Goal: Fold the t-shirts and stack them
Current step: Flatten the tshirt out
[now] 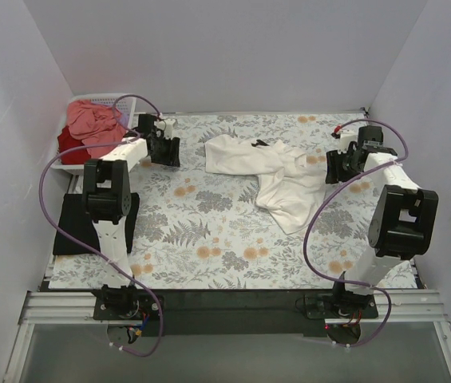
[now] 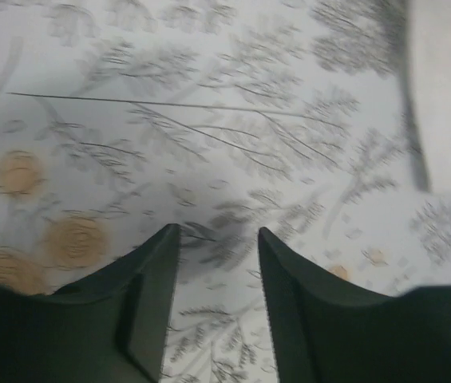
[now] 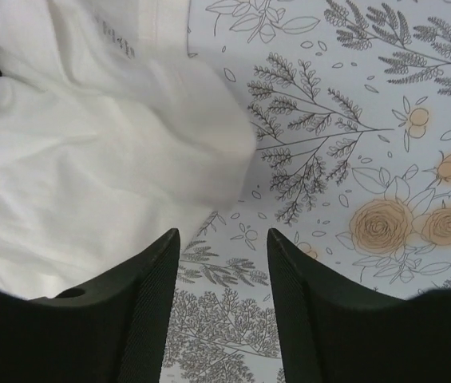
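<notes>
A cream-white t-shirt (image 1: 267,171) lies crumpled on the tablecloth at the back middle. My left gripper (image 1: 164,152) hovers to its left, open, with only tablecloth between its fingers (image 2: 218,230); the shirt's edge (image 2: 445,88) shows at the top right of the left wrist view. My right gripper (image 1: 338,166) is at the shirt's right side, open and empty (image 3: 223,232), with the cream cloth (image 3: 89,159) just beyond its left finger. A salmon-pink shirt (image 1: 93,120) and a dark red one (image 1: 69,144) fill the basket. A black shirt (image 1: 69,227) lies flat at the left edge.
The white lattice basket (image 1: 129,104) stands at the back left corner, close to the left of the left gripper. The floral tablecloth (image 1: 209,239) covers the table. White walls close in on three sides. Purple cables loop from both arms.
</notes>
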